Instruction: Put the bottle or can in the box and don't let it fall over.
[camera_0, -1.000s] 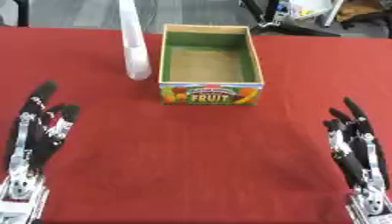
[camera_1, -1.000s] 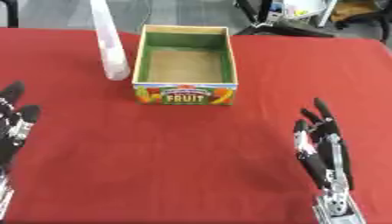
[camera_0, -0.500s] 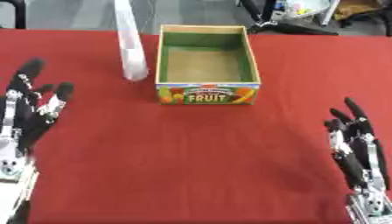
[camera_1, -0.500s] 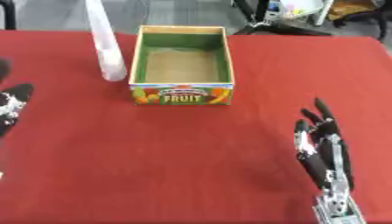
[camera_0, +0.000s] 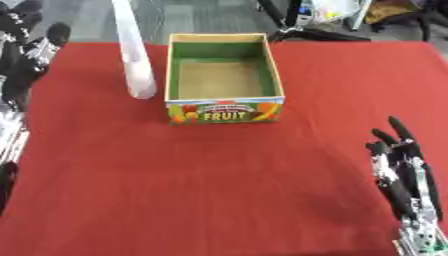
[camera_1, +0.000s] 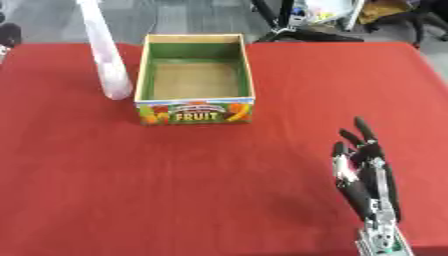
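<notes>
A tall pale bottle stands upright on the red table, just left of the open cardboard box marked FRUIT, whose inside is bare. At the upper left edge my left hand is raised with its fingers straight, well to the left of the bottle and apart from it. My right hand hovers open near the lower right corner, fingers pointing up, holding nothing.
The red cloth covers the whole table. Beyond its far edge lies a grey floor with black stands and cables.
My left hand has risen from the lower left towards the far left edge, closer to the bottle's level. The view has tilted slightly. Bottle, box and right hand stay put.
</notes>
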